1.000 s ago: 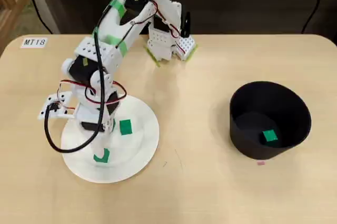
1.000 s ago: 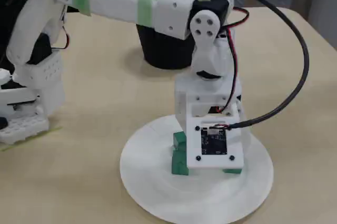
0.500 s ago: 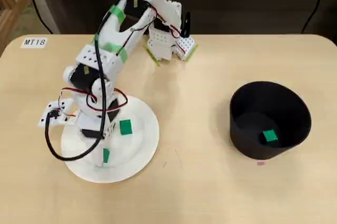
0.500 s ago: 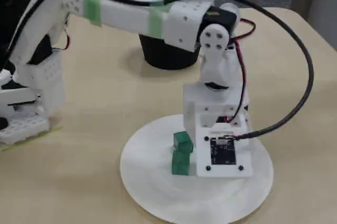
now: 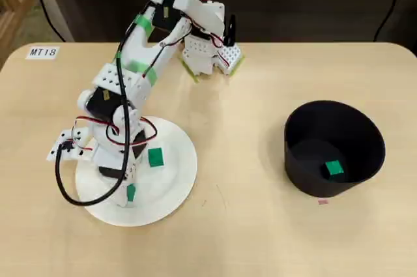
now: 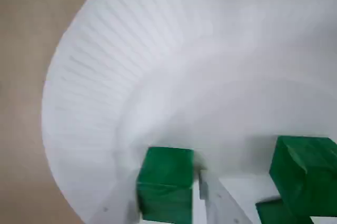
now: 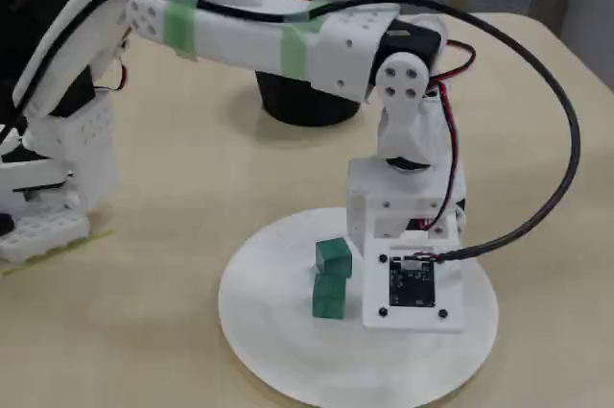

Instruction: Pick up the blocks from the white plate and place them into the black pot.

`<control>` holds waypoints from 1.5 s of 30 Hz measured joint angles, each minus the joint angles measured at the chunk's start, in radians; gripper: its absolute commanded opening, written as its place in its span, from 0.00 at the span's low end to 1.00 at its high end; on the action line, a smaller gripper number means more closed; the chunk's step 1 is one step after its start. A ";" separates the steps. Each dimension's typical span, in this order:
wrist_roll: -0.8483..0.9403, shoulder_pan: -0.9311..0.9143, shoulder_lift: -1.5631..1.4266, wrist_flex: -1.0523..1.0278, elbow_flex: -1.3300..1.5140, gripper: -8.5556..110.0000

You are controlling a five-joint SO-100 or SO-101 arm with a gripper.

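The white plate [image 5: 174, 186] [image 6: 105, 76] [image 7: 288, 350] lies at the left in the overhead view. My gripper [image 5: 129, 191] [image 6: 168, 197] is down on it. In the wrist view its two white fingers press on either side of one green block [image 6: 166, 179], which shows as a sliver [image 5: 131, 192] from overhead. A second block [image 6: 303, 171] lies just right of it. The fixed view shows two blocks [image 7: 333, 256] [image 7: 329, 298] left of the wrist, whose camera board hides the jaws. One loose block [image 5: 155, 157] lies right of the gripper. The black pot [image 5: 300, 176] [image 7: 297, 101] holds a block [image 5: 334, 169].
The arm's base [image 5: 208, 55] is clamped at the table's far edge, and the arm reaches over the plate. A black cable [image 5: 65, 186] loops off the wrist past the plate's left rim. A label [image 5: 43, 51] is stuck at the far left corner.
The wrist has shifted slightly over the plate. The green patch at the fingers has narrowed from a wide L shape to a thin sliver. The loose block and the pot have not moved.
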State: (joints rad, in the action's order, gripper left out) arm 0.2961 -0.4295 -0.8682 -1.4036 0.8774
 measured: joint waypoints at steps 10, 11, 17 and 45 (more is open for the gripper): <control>-0.026 0.008 0.006 -0.067 -0.118 0.05; -0.028 0.014 0.003 -0.081 -0.144 0.05; -0.029 0.092 -0.161 -0.123 -0.178 0.05; -0.371 1.068 -0.796 0.224 0.609 0.05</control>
State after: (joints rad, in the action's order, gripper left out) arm -0.0752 0.6381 -1.6644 -1.1796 1.4864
